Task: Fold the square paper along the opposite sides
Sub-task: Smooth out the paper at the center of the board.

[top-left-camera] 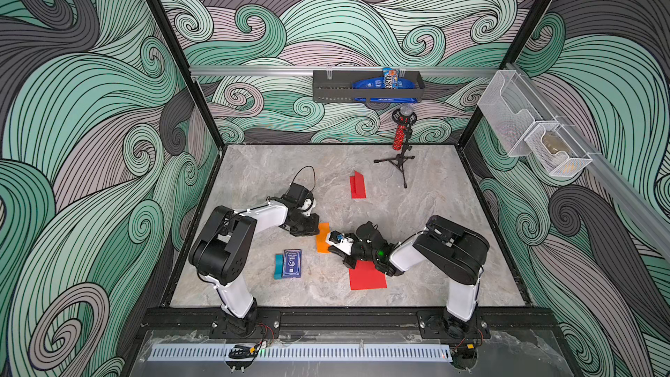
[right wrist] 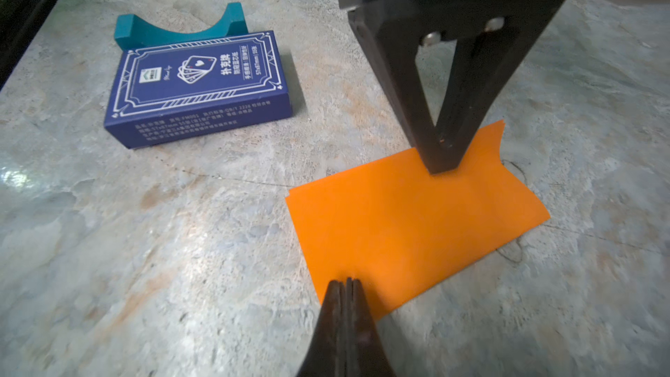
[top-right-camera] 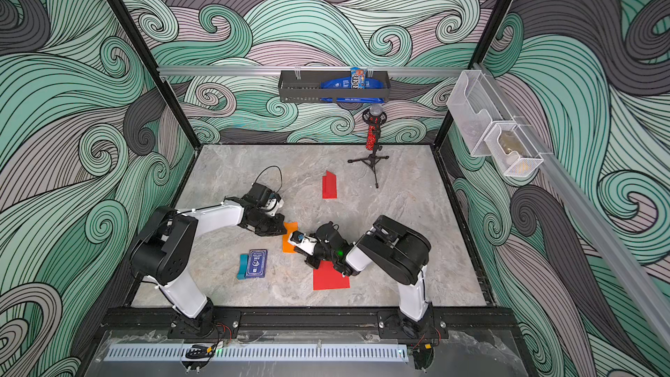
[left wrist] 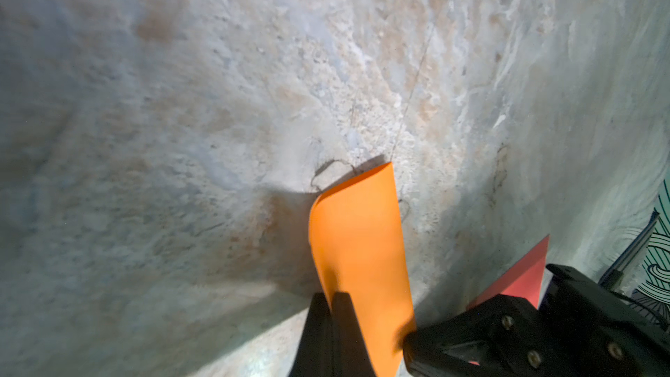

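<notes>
1. In the middle of the table (right wrist: 145,248), a little toward the near side, lies the orange paper (right wrist: 417,226), already doubled over into a rectangle. It shows as a narrow orange strip between my two arms in both top views (top-left-camera: 322,241) (top-right-camera: 289,239).
2. My left gripper (right wrist: 444,165) has its jaws together and stands nearly upright, tips pressing down on the far part of the paper. Just beyond the tips a strip of the sheet curls up off the table, and the left wrist view shows that same orange flap (left wrist: 359,241) rising beside my closed fingers (left wrist: 340,320).
3. My right gripper (right wrist: 346,284) is also closed, with its tips at the near edge of the paper. I cannot tell whether a layer is nipped between them or whether they only rest on it.
4. I judge the step in hand to be setting the crease: the fold is made, but the far end has not flattened.
5. The next move calls for one tool pinning the sheet while the other slides along the fold, low and light, so the layers do not shift.
6. The card box (right wrist: 199,88) and teal block (right wrist: 181,30) sit to the left and nearer, well clear.
</notes>
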`<move>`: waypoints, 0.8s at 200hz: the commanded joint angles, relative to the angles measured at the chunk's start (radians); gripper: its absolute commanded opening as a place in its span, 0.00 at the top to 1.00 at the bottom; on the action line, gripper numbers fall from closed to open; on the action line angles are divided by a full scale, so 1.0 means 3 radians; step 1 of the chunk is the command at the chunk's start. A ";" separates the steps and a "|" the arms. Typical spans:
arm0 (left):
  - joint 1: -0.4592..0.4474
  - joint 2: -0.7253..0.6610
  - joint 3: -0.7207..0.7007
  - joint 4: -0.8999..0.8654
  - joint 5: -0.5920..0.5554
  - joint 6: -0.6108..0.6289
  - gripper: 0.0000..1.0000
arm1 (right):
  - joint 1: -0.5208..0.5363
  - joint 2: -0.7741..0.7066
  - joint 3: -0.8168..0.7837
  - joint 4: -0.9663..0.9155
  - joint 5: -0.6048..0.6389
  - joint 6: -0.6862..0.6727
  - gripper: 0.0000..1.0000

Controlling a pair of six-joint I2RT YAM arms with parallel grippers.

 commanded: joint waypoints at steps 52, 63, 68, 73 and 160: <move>0.0018 0.0089 0.0095 -0.0026 -0.0018 -0.0007 1.00 | 0.0026 -0.0313 -0.0267 -0.0523 0.0107 0.0114 0.98; 0.0017 0.0089 0.0091 -0.0026 -0.0013 -0.0009 1.00 | 0.0021 -0.0413 -0.0230 -0.0480 0.0042 0.0134 0.97; 0.0018 0.0084 0.0089 -0.0026 -0.0013 -0.0009 1.00 | 0.0012 -0.0448 -0.0192 -0.0469 0.0016 0.0134 0.97; 0.0017 0.0084 0.0091 -0.0026 -0.0013 -0.0007 1.00 | 0.0002 -0.0462 -0.0149 -0.0468 -0.0014 0.0126 0.97; 0.0021 0.0073 0.0083 -0.0029 -0.0033 -0.0012 1.00 | -0.0066 0.0289 0.0631 -0.0650 0.0101 -0.0198 1.00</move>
